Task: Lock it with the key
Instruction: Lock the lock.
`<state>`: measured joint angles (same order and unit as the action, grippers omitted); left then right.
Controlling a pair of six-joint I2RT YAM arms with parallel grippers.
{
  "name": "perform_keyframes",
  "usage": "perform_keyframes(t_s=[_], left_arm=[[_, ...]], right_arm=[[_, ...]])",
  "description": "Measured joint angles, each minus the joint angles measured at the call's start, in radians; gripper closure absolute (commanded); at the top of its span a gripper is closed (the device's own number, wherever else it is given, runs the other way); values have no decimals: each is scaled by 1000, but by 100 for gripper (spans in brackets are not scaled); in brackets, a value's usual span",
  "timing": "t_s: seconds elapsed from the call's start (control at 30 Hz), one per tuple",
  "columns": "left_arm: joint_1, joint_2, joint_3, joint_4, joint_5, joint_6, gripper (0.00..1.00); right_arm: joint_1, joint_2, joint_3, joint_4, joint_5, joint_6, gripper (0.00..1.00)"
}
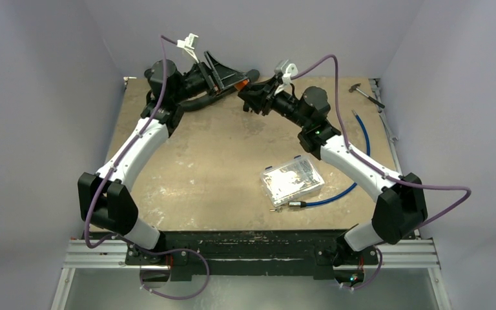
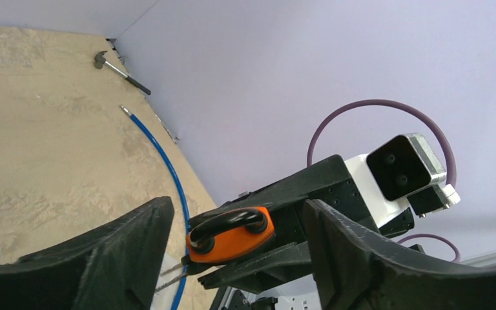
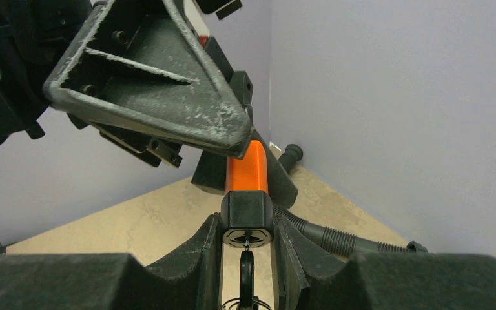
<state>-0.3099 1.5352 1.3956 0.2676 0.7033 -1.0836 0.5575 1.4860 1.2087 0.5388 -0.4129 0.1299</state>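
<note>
The orange lock (image 3: pixel 247 169) has a black shackle (image 2: pixel 223 223) and a black keyhole end (image 3: pixel 247 216). It is raised over the far end of the table (image 1: pixel 194 168). My right gripper (image 3: pixel 247 226) is shut on the lock's black end, one finger on each side. The key (image 3: pixel 247 265) sticks in the keyhole and hangs down between those fingers. My left gripper (image 2: pixel 236 208) faces the lock (image 2: pixel 231 236) from the shackle side, open, with its jaws wide on either side and apart from it. From above, the lock (image 1: pixel 242 82) shows between my left gripper (image 1: pixel 229 77) and my right gripper (image 1: pixel 250 97).
A black ribbed hose (image 1: pixel 200 102) curves along the far edge under the grippers. A clear plastic box (image 1: pixel 292 181) lies in the middle right, with a blue cable (image 1: pixel 361 161) curving round it. A hammer (image 1: pixel 365 92) lies in the far right corner. Walls close in the back and sides.
</note>
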Motion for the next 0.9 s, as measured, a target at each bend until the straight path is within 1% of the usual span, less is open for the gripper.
perform_keyframes(t_s=[0.07,0.13,0.2,0.3,0.37,0.4,0.5,0.53,0.6,0.63,0.67,0.7,0.73,0.77,0.8,0.83,0.9], left_arm=[[0,0,-2,14,0,-10,37],[0,0,-3,27,0,-21,41],[0,0,-9,40,-1,-26,41],[0,0,-23,54,0,-34,35],[-1,0,-32,60,0,-37,35],[-1,0,-35,60,0,-40,37],[-1,0,-37,46,-6,-38,51],[0,1,-39,45,-8,-39,57],[2,1,-43,44,-16,-34,73],[2,1,-44,45,-17,-30,79],[2,1,-45,45,-20,-31,86],[2,2,-45,45,-19,-31,90],[2,2,-45,45,-20,-28,93],[2,2,-45,45,-19,-26,95],[2,2,-45,45,-19,-22,97],[2,2,-45,45,-16,-15,100],[1,2,-45,45,-10,2,100]], right_arm=[[7,0,-3,0,6,-6,100],[11,0,-3,0,13,-11,100],[14,0,-3,2,25,-18,100],[21,1,-3,1,39,-29,100],[25,6,-3,3,51,-37,100],[26,10,-3,3,60,-42,100],[31,21,-3,6,72,-56,100],[32,22,-3,8,79,-63,100],[35,22,-3,10,86,-74,100],[36,22,-3,8,87,-80,100],[36,23,-3,8,86,-82,88],[36,23,-3,8,85,-85,74],[36,23,-3,8,82,-86,59],[36,23,-3,7,77,-86,47],[36,23,-3,6,68,-89,41],[36,23,-3,2,55,-87,37],[35,23,-3,-15,27,-89,34]])
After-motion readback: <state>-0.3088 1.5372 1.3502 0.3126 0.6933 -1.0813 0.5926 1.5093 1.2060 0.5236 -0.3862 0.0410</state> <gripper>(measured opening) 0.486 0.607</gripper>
